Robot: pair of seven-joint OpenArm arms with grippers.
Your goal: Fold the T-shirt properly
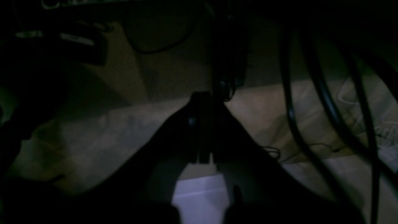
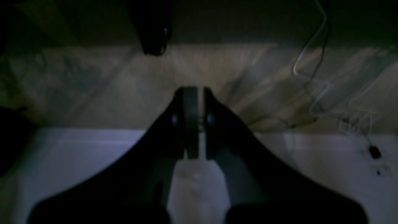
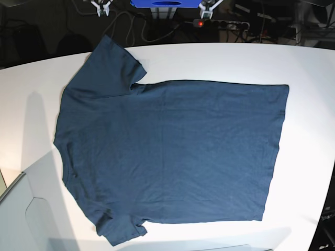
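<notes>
The white bench (image 3: 220, 60) carries the T-shirt (image 3: 172, 151), spread flat and unfolded, neckline toward the base view's left, hem toward its right, both sleeves out. It looks a soft, light, limp cloth, likely to sag and crease; hem corners and shoulders seem the soundest holds. The left pincer (image 1: 203, 127) and the right pincer (image 2: 194, 123) are both closed together, empty, clear of the garment.

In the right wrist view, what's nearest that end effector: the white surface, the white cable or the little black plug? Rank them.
1. White surface, directly beneath the right end effector.
2. White cable, to the right.
3. Black plug, far right.
</notes>
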